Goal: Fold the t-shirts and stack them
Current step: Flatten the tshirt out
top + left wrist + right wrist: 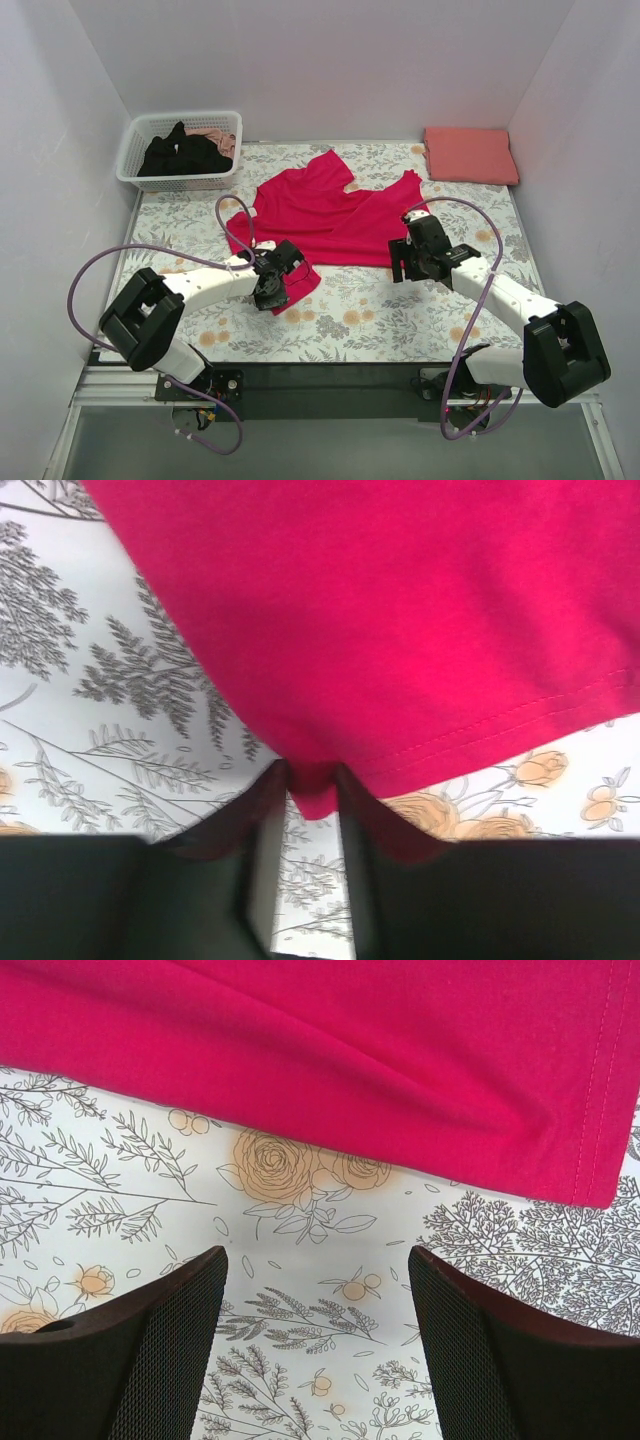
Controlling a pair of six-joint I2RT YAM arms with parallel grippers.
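A crimson t-shirt (330, 215) lies spread on the floral cloth in the middle of the table. My left gripper (283, 272) is at its near-left corner. In the left wrist view the jaws (312, 780) stand narrow, with that corner of the crimson t-shirt (400, 610) pinched between the tips. My right gripper (404, 260) hovers open just short of the shirt's near-right hem. The right wrist view shows only floral cloth between its fingers (318, 1270), with the crimson t-shirt (350, 1040) ahead. A salmon-pink t-shirt (470, 155) lies folded at the back right. A black t-shirt (185, 155) sits in the basket.
The white lattice basket (180, 184) stands at the back left, with a bit of pale pink fabric (215, 134) behind the black shirt. The floral cloth (400, 320) covers the table. White walls close in the left, back and right sides.
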